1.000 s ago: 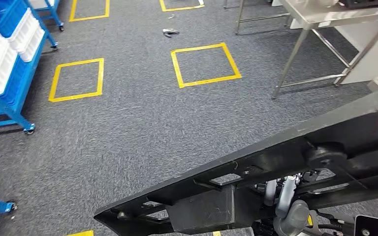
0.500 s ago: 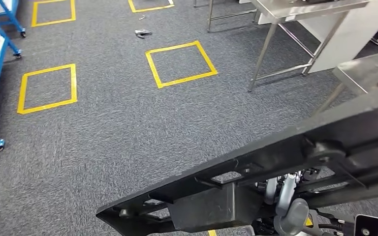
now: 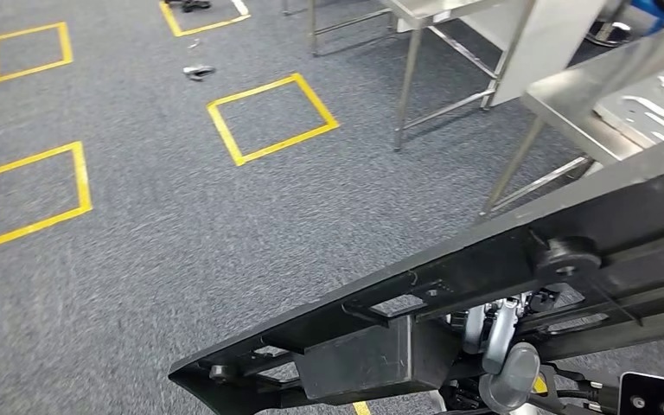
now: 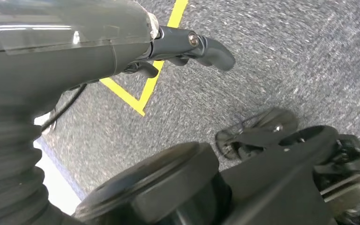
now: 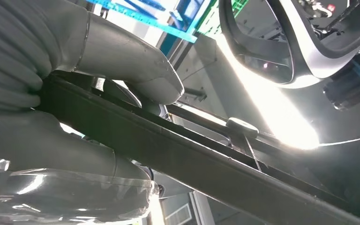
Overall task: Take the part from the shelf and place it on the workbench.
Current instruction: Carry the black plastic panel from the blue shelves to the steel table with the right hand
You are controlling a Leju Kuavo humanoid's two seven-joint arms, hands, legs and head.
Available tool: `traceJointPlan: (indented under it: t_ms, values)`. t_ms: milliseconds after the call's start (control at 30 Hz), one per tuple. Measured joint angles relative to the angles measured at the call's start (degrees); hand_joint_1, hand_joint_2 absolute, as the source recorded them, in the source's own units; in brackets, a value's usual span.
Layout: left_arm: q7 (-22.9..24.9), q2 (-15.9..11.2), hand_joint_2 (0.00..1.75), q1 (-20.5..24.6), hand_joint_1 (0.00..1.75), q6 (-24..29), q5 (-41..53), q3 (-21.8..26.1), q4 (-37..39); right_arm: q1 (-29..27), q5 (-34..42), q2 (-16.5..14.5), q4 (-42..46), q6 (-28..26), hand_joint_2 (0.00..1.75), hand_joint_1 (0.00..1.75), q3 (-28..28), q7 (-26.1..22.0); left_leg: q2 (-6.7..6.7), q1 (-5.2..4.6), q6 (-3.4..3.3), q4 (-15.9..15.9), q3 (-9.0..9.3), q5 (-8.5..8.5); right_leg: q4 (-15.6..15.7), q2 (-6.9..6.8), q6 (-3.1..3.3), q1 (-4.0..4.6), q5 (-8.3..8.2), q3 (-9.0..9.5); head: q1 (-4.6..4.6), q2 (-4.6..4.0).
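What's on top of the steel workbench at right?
A flat light-grey sheet-metal piece lies on the workbench. The long black part held by the right hand covers the bench's near side.

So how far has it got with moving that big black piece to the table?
The pick-up looks done: the long black part is off the shelf, and the right hand grips it. The left hand hangs with nothing in it. The carrying is under way, with the steel workbench near, ahead on the right. Setting the part down on it is not yet done.
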State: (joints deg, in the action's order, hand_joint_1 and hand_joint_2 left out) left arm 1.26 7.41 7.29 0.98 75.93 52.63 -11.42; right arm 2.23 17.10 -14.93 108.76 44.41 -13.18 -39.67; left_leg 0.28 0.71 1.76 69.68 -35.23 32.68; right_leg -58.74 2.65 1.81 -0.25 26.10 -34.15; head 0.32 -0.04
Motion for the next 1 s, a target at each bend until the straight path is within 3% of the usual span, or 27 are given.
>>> traceJointPlan:
  t_ms: [67,133,200,233,300,367,433,467,500,567,600,667,733,800,867,933,967,1000]
  values:
    - [-0.2,0.0,1.75,-0.29,0.0,0.05,-0.01,0.0,0.01,0.03,-0.09,0.0,-0.04,0.1,1.75,1.75,0.01,0.0,-1.71,0.18,-0.26,-7.03,2.81,-3.6,-0.29,1.36,-0.28,-0.01,0.05,-0.11,0.01,0.0]
    - [-0.35,0.01,1.75,-0.52,0.0,0.05,-0.07,0.0,0.01,0.04,-0.14,-0.02,-0.04,0.29,1.75,1.75,0.03,0.0,-3.28,0.18,-0.77,-10.72,4.28,-4.24,-0.56,2.45,-0.93,-0.04,-0.14,-0.67,0.02,0.0]
    - [-0.56,0.05,1.75,-0.52,0.0,0.03,-0.12,0.01,0.01,0.02,-0.21,-0.04,-0.04,0.67,1.75,1.75,0.11,0.0,-2.96,0.11,-1.47,-11.37,4.46,-4.07,-0.52,3.31,-1.72,-0.12,-0.54,-1.16,0.03,0.0]
    - [-0.65,0.12,1.75,-0.47,0.0,0.03,-0.12,0.01,0.01,-0.03,-0.28,-0.04,-0.03,0.85,1.75,1.75,0.19,0.0,-2.48,0.16,-1.87,-11.61,4.49,-4.3,-0.66,3.02,-2.02,-0.12,-0.45,-1.29,0.04,0.0]
    - [-0.76,0.25,1.75,-0.42,0.0,0.02,-0.08,0.02,0.0,0.03,-0.7,-0.05,-0.03,1.05,1.75,1.75,0.36,0.0,-1.35,0.34,-2.68,-12.14,4.63,-4.69,-3.55,0.78,-2.51,-0.01,1.46,-2.65,0.35,0.0]
    - [-0.74,0.27,1.75,-0.56,0.0,0.02,-0.03,0.03,-0.01,0.02,-1.2,-0.06,-0.04,1.07,1.75,1.75,0.49,0.0,-0.05,0.18,-3.1,-12.24,4.62,-4.77,-10.3,-1.62,-2.87,-0.13,4.98,-5.85,0.67,0.0]
    - [-0.68,0.25,1.75,-0.68,0.0,0.02,0.02,0.04,-0.01,-0.09,-1.43,-0.07,-0.06,1.07,1.75,1.75,0.58,0.0,1.3,0.03,-3.17,-12.21,4.58,-4.71,-15.45,-2.16,-3.1,-0.35,6.5,-8.28,0.68,0.0]
    - [-0.66,0.25,1.75,-0.69,0.0,0.02,0.04,0.04,-0.01,-0.13,-1.52,-0.07,-0.07,1.07,1.75,1.75,0.64,0.0,1.92,-0.01,-3.14,-12.2,4.61,-4.66,-15.37,-2.32,-3.12,-0.43,5.82,-8.15,0.68,0.0]
    - [-0.66,0.25,1.75,-0.68,0.0,0.02,0.05,0.04,-0.01,-0.16,-1.64,-0.07,-0.07,1.09,1.75,1.75,0.68,0.0,2.49,-0.05,-3.08,-12.19,4.71,-4.59,-13.05,-2.63,-3.04,-0.46,4.23,-6.85,0.68,0.0]
    - [-0.72,0.27,1.75,-0.72,0.0,0.03,0.07,0.04,0.0,-0.17,-1.91,-0.09,-0.05,1.12,1.75,1.75,0.73,0.0,3.44,-0.2,-2.81,-12.18,5.01,-4.35,-5.38,-4.71,-2.54,-0.15,1.03,-2.59,0.67,0.0]
    - [-0.76,0.27,1.75,-0.77,0.0,0.04,0.07,0.04,0.0,-0.16,-2.01,-0.15,-0.04,1.14,1.75,1.75,0.74,0.0,3.88,-0.34,-2.59,-12.14,5.11,-4.19,-2.34,-5.76,-2.23,0.14,0.2,-1.01,0.66,0.0]
    - [-0.86,0.27,1.75,-0.85,0.0,0.16,0.08,0.05,-0.01,-0.2,-2.1,-0.28,-0.03,1.16,1.75,1.75,0.79,0.0,4.79,-0.59,-2.07,-12.11,5.26,-3.96,-0.14,-6.57,-1.83,0.67,0.19,-0.1,0.63,0.0]
    - [-0.94,0.27,1.75,-0.8,0.0,0.42,0.09,0.07,-0.01,-0.33,-2.14,-0.34,-0.01,1.27,1.75,1.75,0.87,0.0,5.52,-0.64,-1.48,-12.13,5.49,-3.67,0.13,-5.33,-1.43,0.51,-0.04,-0.18,0.62,0.0]
    - [-1.02,0.24,1.75,-0.78,0.0,0.6,0.1,0.07,-0.01,-0.37,-2.14,-0.46,0.05,1.45,1.75,1.75,0.91,0.0,3.96,-0.49,-0.9,-10.25,4.98,-2.07,0.54,-4.24,-0.88,0.07,-0.3,0.0,0.58,0.0]
    - [-1.28,0.2,1.75,-0.86,0.0,0.61,0.07,0.11,-0.01,-0.4,-2.13,-0.6,0.06,1.61,1.75,1.75,0.9,0.0,1.31,-0.28,-0.51,-3.8,2.21,1.45,0.65,-3.2,-0.46,-0.13,-0.43,0.01,0.55,0.0]
    - [-1.55,0.16,1.75,-0.68,0.0,0.55,0.01,0.19,-0.01,-0.51,-2.14,-0.63,0.0,1.76,1.75,1.75,0.9,0.0,0.34,-0.23,-0.31,3.0,-0.92,3.87,0.54,-2.03,-0.34,-0.11,-0.46,-0.07,0.55,0.0]
    - [-1.56,0.14,1.75,-0.56,0.0,0.52,0.02,0.21,-0.01,-0.55,-2.15,-0.63,-0.02,1.82,1.75,1.75,0.91,0.0,0.25,-0.2,-0.26,3.98,-1.37,3.53,0.43,-1.37,-0.34,-0.11,-0.46,-0.08,0.55,0.0]
    - [-1.53,0.13,1.75,-0.53,0.0,0.54,0.04,0.22,-0.01,-0.58,-2.15,-0.63,-0.04,1.88,1.75,1.75,0.91,0.0,0.19,-0.13,-0.27,2.71,-0.79,2.09,0.3,-0.66,-0.37,-0.13,-0.45,-0.07,0.55,0.0]
